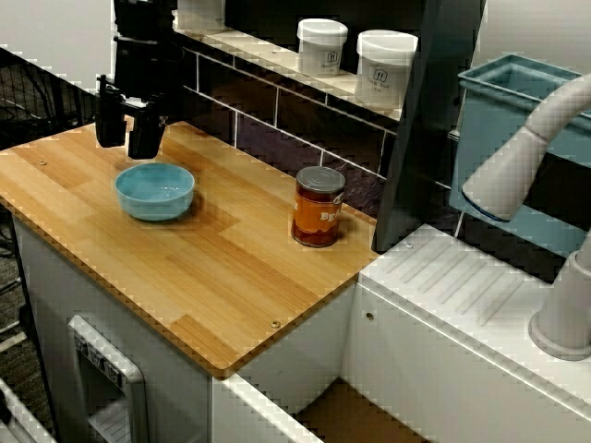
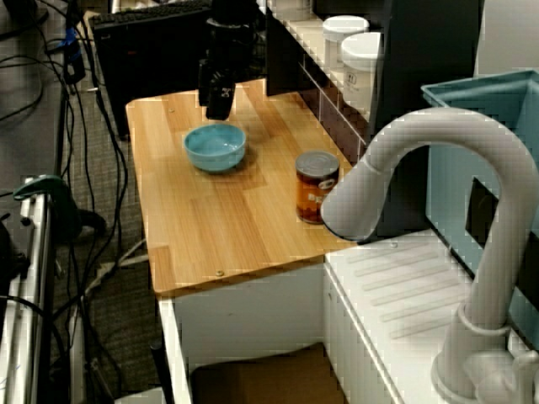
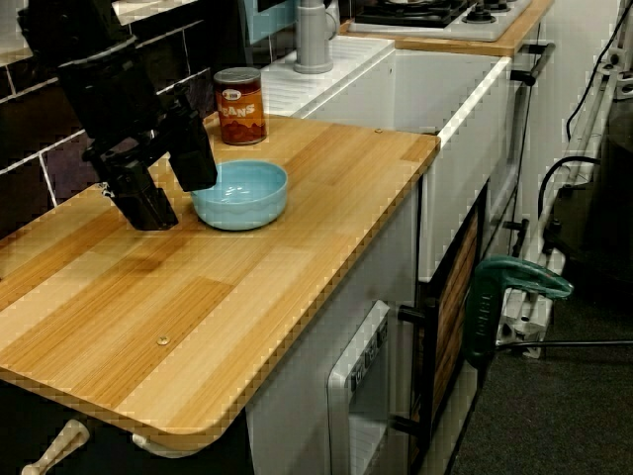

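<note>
Blue bowl (image 1: pixel 155 191) on desk (image 1: pixel 231 277), just beside the end effector (image 1: pixel 128 138) (2 fingers spread, empty); arm points vertically down.

Boxy black gripper (image 1: pixel 129 138), blocky fingers

Orange can (image 1: pixel 319 206) (upright) on wooden counter (image 1: pixel 212 268)

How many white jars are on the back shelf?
2: one white lidded plastic jar on the tiled shelf, a second white jar beside it, next to the dark post. Others may be cropped out.
</note>
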Tool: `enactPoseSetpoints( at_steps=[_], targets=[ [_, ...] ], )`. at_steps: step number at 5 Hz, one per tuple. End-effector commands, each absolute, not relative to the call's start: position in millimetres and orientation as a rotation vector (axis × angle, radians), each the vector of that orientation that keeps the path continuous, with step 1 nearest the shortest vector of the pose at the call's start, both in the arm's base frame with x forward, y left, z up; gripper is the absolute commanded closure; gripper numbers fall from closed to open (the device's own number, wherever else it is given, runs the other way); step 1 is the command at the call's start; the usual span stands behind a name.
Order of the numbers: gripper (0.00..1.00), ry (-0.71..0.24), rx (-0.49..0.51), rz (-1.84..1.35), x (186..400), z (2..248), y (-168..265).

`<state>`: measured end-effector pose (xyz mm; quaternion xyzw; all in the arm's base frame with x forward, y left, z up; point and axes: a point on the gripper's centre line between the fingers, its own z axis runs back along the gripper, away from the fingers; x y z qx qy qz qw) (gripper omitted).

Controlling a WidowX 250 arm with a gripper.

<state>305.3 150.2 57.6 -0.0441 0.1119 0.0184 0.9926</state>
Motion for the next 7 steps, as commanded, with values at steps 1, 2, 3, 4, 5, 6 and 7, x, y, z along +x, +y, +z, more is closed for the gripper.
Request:
enactPoseSetpoints(
  at_steps=[1,2,3,4,5,6,7],
  targets=[
    [0.00,0.163,-0.097,0.010,296.8,91.7,173.4],
    [0.00,0.173,-0.094,-0.028,293.3,91.4,187.6],
    [0.00,0.168,-0.089,-0.080,288.7,88.7,194.5],
    [0.00,0.150,-0.078,-0.112,280.1,84.3,191.3],
    [0.00,0.139,-0.057,-0.138,274.8,73.5,186.1],
    [0.00,0.142,-0.052,-0.132,275.6,60.3,179.8],
    [0.00,0.154,-0.064,-0.096,284.0,54.4,171.6]
  ],
)
